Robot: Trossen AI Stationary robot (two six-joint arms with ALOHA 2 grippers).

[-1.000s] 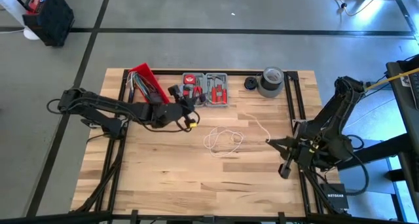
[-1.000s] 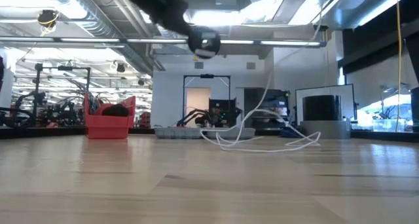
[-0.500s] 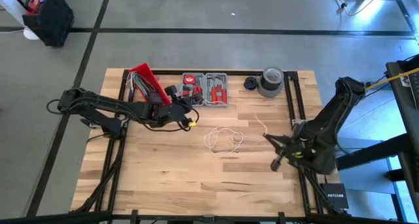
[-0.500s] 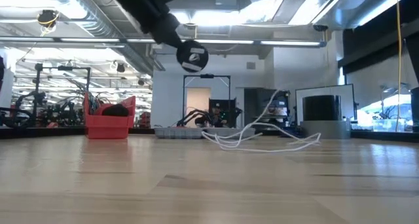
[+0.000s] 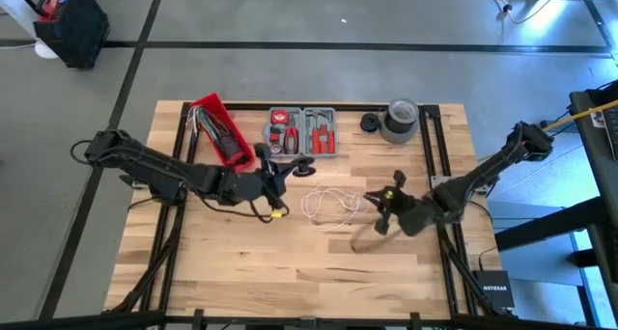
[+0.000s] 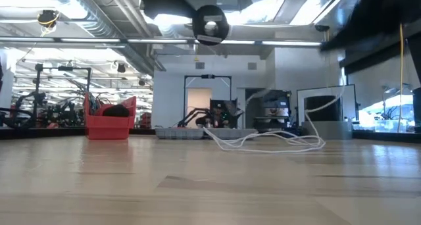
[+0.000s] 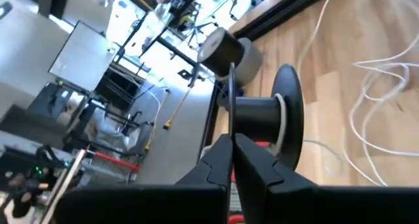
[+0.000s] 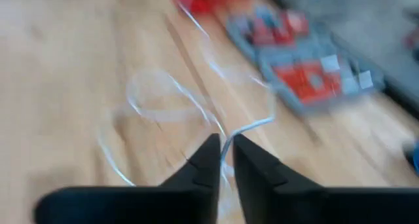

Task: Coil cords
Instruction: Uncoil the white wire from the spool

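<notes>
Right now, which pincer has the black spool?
The left pincer, shut on the thin flange of the black spool, held clear of the table. The right pincer carries no spool; it is beside the white cord.

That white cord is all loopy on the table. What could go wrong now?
The white cord lies in loose, overlapping loops, so pulling one end might tighten them into a knot. The right gripper is not holding the cord, so the thin strand may slip away. The left gripper holds a black spool by its thin flange, so a tug on the cord might twist the spool out of its grip.
</notes>
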